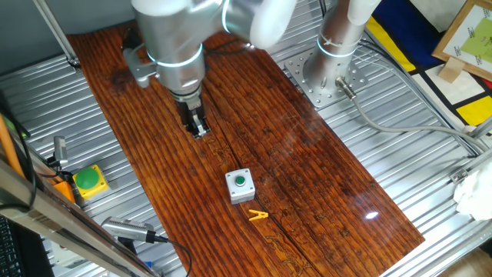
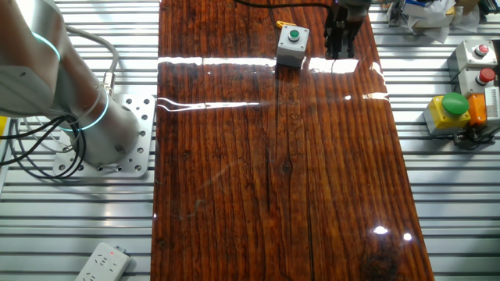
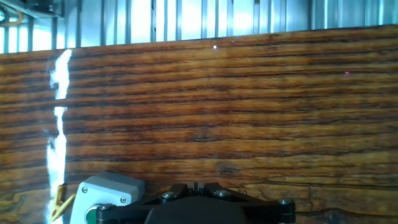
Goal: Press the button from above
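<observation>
Behind the pincer (image 3: 198,185), button (image 3: 93,214) half-hidden

Glossy wooden tabletop (image 2: 273,172), ribbed metal bench (image 1: 430,177)

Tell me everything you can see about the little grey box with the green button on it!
The button box is a small, square, light-grey case that looks like plastic, with rounded edges and a screw at each top corner. A round green button sits in the middle of its top. It stands upright and flat on the dark striped wooden board, near one end. A small yellow clip lies just beside it, apart. The end effector is off to one side and does not touch it.
</observation>
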`<state>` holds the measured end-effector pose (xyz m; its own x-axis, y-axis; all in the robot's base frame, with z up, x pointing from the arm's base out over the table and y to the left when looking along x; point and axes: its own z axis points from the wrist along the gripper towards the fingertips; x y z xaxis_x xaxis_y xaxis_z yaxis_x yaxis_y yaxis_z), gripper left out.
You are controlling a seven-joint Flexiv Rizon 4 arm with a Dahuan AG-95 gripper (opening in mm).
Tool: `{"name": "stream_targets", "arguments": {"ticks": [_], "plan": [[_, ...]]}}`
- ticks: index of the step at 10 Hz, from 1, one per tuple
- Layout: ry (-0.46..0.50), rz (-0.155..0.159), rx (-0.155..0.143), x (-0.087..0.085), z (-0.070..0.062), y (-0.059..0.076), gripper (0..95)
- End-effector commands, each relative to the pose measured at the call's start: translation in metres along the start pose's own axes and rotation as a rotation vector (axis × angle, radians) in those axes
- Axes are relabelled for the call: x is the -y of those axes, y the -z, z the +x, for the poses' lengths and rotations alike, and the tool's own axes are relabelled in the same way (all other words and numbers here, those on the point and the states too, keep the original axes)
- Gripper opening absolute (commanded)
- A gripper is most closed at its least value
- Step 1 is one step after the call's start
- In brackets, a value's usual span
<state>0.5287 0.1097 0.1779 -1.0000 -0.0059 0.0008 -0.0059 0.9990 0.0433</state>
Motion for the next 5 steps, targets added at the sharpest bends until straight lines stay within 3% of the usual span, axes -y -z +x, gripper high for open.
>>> {"name": "stream_targets", "arguments": {"ticks": [1,5], "plan": [[-0.011,0.043,-0.014,-0.0001,-0.001,-0.0002,0.0],[-0.02,0.041,-0.014,-0.0001,-0.001,-0.0002,0.0]]}}
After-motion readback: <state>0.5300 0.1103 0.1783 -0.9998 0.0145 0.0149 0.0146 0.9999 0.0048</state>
